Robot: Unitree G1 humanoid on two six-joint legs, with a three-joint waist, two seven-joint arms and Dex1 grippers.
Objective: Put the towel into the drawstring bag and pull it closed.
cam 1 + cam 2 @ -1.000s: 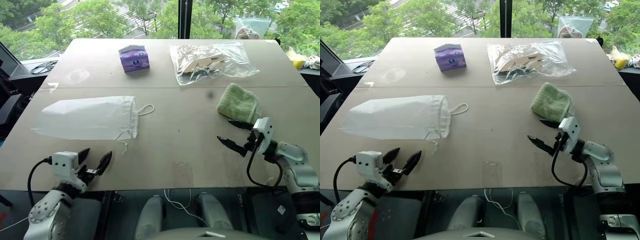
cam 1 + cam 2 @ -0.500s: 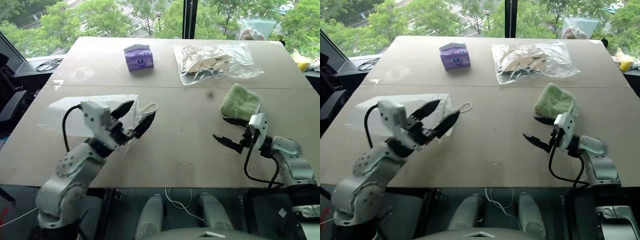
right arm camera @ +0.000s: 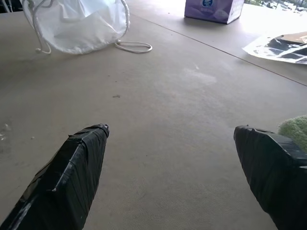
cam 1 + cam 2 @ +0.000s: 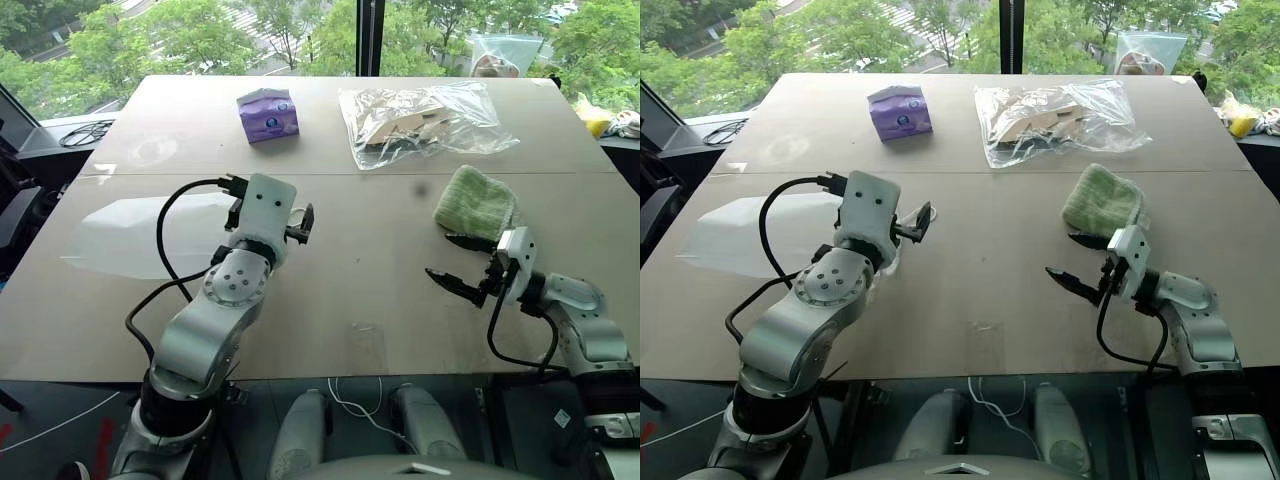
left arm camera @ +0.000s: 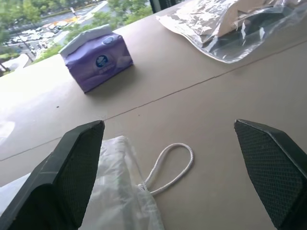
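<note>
The light-green towel (image 4: 476, 205) lies folded on the right side of the table. Just in front of it my right gripper (image 4: 442, 256) hovers open and empty, one fingertip close to the towel's near edge. The white drawstring bag (image 4: 140, 235) lies flat on the left, its gathered mouth towards the middle. Part of it is hidden behind my left arm. My left gripper (image 5: 168, 124) is open above the bag's mouth (image 5: 115, 191). The white cord loop (image 5: 170, 165) lies on the table between its fingers, untouched.
A purple tissue pack (image 4: 268, 114) and a clear plastic bag of cardboard pieces (image 4: 420, 120) sit at the back of the table. A seam crosses the table (image 4: 360, 300) behind the drawstring bag. Black cables (image 4: 88, 132) lie off the far left corner.
My left arm has risen from the table's near left edge and swung forward and inward over the drawstring bag's mouth. The right gripper has stayed put.
</note>
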